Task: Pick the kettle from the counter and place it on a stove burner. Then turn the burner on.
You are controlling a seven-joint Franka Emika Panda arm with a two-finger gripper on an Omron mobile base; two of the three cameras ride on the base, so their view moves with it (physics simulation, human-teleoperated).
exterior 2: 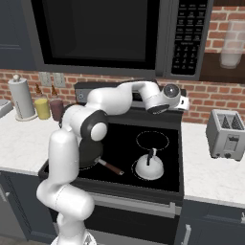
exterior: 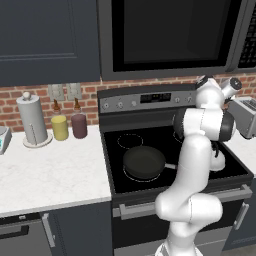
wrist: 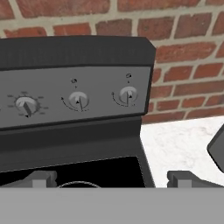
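The silvery-white kettle [exterior 2: 149, 166] stands upright on the front right stove burner [exterior 2: 165, 178] of the black cooktop; in the left base view the arm hides most of the kettle [exterior: 219, 164]. My gripper [exterior 2: 184, 102] [exterior: 233, 86] hovers open and holds nothing above the cooktop's back right corner, well clear of the kettle and pointing at the control panel. In the hand view my gripper [wrist: 111, 178] faces three knobs [wrist: 27, 105], [wrist: 78, 100], [wrist: 128, 95]. The white counter [exterior 2: 210, 172] lies either side of the stove.
A black frying pan [exterior: 144, 162] sits on the front left burner, its handle [exterior 2: 111, 167] pointing right. A silver toaster [exterior 2: 225, 134] stands on the right counter. On the left counter are a paper towel roll [exterior: 32, 120] and two canisters [exterior: 70, 126]. A microwave [exterior 2: 110, 33] hangs overhead.
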